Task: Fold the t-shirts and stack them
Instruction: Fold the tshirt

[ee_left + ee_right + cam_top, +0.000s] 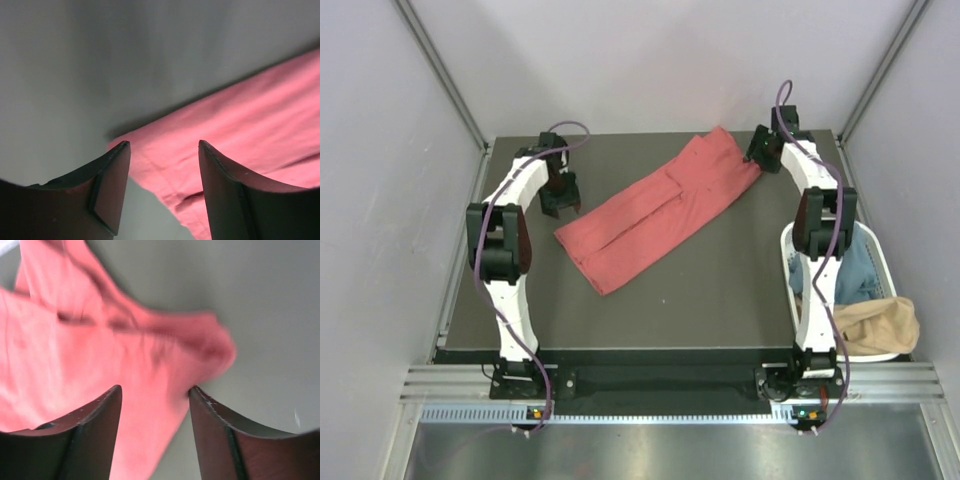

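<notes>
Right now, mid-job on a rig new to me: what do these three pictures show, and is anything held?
Two robot arms stand at the near edge of a table. The wide picture looks down from above and behind them; the other two come from wrist cameras, their fingers at the bottom. A coral-red t-shirt, folded lengthwise, lies diagonally on the table. The left gripper and right gripper are at its ends, both open, holding nothing. A white basket on the right holds a blue shirt and a tan shirt.

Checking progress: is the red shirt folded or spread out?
Folded lengthwise: the red shirt lies as a long narrow strip, with overlapping edges meeting down its middle.
</notes>
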### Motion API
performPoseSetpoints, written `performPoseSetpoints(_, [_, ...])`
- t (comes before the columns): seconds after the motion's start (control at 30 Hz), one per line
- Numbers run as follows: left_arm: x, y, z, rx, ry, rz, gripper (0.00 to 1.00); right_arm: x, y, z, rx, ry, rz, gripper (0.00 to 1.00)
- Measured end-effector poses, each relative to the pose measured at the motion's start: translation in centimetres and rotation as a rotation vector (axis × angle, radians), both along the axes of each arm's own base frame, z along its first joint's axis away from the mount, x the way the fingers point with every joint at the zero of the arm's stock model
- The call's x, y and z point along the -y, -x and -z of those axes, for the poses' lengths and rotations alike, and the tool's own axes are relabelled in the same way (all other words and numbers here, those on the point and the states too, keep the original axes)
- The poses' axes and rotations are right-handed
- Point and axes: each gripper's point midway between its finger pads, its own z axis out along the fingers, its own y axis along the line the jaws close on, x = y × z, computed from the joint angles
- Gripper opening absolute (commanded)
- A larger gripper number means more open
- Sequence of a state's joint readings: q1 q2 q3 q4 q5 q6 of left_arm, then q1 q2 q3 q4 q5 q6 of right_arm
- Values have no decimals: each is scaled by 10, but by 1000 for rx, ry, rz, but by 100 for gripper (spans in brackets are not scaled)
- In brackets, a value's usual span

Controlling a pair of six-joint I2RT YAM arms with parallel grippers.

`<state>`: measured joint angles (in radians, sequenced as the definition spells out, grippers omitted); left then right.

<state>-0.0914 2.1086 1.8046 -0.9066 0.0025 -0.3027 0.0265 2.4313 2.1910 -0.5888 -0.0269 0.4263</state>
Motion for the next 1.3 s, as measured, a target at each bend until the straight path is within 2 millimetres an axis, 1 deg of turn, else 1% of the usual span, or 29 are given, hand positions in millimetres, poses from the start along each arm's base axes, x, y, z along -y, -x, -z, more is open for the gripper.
performPoseSetpoints(0.07, [-13, 11, 12, -46, -22, -25, 60, -7, 18, -3, -28, -16, -19, 62])
performPoseSetpoints(0.13, [-27, 24, 26, -90, -31, -54, 61, -16, 44, -9, -68, -38, -45, 64])
performPoseSetpoints(0.2, [-39, 44, 43, -152, -32, -80, 61, -35, 79, -20, -103, -68, -95, 67])
performPoseSetpoints(0.23, [-42, 52, 49, -173, -29, -88, 61, -47, 92, -25, -103, -84, -124, 67])
performPoseSetpoints(0.27, [-43, 59, 54, -196, -8, -97, 61, -65, 111, -31, -106, -107, -165, 68])
performPoseSetpoints(0.33, [-42, 56, 51, -182, 8, -98, 61, -111, 153, -37, -115, -169, -266, 68])
performPoseSetpoints(0.4, [-37, 53, 49, -166, 28, -90, 58, -161, 196, -38, -145, -235, -375, 69])
performPoseSetpoints(0.43, [-35, 51, 49, -159, 32, -89, 57, -188, 217, -37, -162, -275, -429, 68])
performPoseSetpoints(0.47, [-35, 50, 49, -155, 35, -91, 57, -212, 233, -36, -166, -312, -476, 68])
performPoseSetpoints(0.5, [-35, 50, 49, -154, 36, -93, 57, -241, 256, -32, -185, -362, -528, 68])
performPoseSetpoints(0.53, [-35, 49, 49, -154, 37, -98, 57, -263, 274, -28, -206, -410, -563, 68])
performPoseSetpoints(0.57, [-36, 49, 49, -151, 39, -104, 57, -282, 291, -23, -225, -454, -589, 68])
performPoseSetpoints(0.63, [-38, 46, 48, -143, 43, -121, 57, -304, 318, -13, -276, -530, -592, 65])
performPoseSetpoints(0.67, [-38, 45, 48, -138, 44, -127, 57, -311, 326, -10, -299, -565, -577, 65])
performPoseSetpoints(0.73, [-39, 42, 49, -125, 44, -136, 57, -324, 333, -7, -321, -623, -534, 63])
performPoseSetpoints(0.8, [-41, 41, 50, -119, 36, -143, 57, -334, 332, -10, -315, -664, -486, 63])
performPoseSetpoints(0.87, [-45, 41, 50, -117, 16, -150, 57, -346, 331, -14, -288, -694, -435, 60])
performPoseSetpoints(0.93, [-48, 40, 51, -114, -1, -156, 57, -354, 335, -16, -286, -721, -384, 60])
performPoseSetpoints(1.1, [-50, 39, 49, -109, -13, -177, 57, -368, 359, -4, -350, -763, -260, 60])
performPoseSetpoints(1.13, [-50, 39, 47, -104, -12, -181, 57, -372, 365, -3, -362, -773, -242, 60])
performPoseSetpoints(1.17, [-50, 38, 43, -94, -9, -187, 53, -376, 370, -2, -372, -785, -224, 60])
performPoseSetpoints(1.27, [-51, 37, 24, -50, -6, -219, 47, -382, 380, 1, -386, -806, -181, 60])
performPoseSetpoints(1.3, [-51, 37, 17, -35, -5, -231, 44, -385, 381, 4, -391, -811, -163, 61])
